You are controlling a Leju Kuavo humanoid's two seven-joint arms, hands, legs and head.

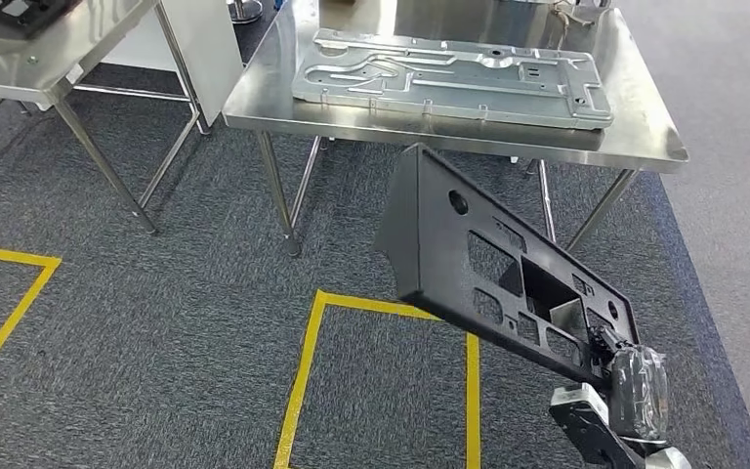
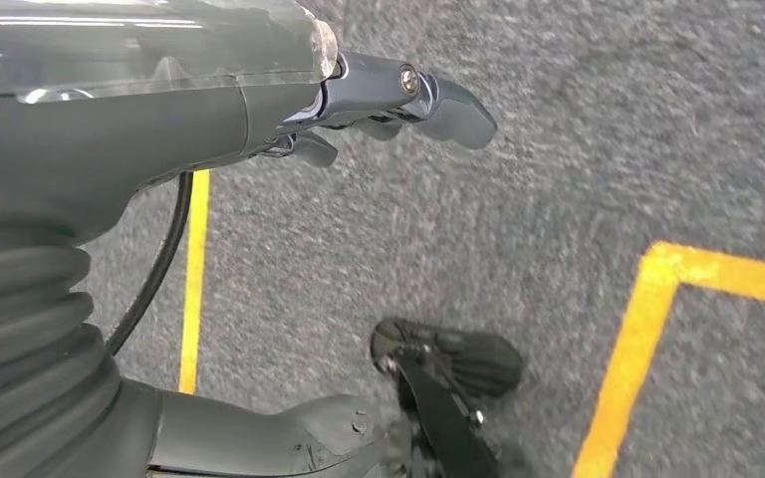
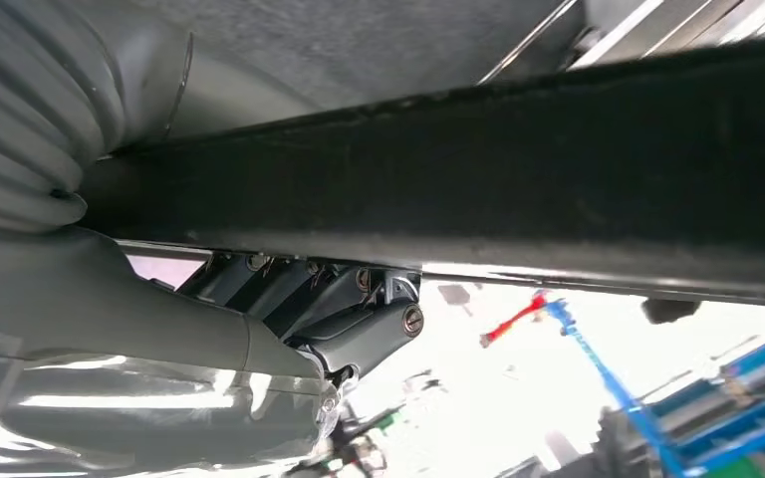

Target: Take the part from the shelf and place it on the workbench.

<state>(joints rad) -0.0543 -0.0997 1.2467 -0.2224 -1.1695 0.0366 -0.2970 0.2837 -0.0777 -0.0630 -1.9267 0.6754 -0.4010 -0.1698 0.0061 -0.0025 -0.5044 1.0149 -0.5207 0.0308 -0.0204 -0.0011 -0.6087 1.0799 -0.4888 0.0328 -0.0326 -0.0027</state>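
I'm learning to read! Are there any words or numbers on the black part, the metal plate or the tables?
None can be read.
black part, held by the right hand: holes, no writing.
metal plate on the steel table: stamped shapes, no letters.
yellow floor tape: plain lines.
left hand: no label.

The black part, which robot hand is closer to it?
Right. The right robot hand grips the black part at its near end. The left robot hand hangs over the carpet beside the yellow floor tape, holding nothing.
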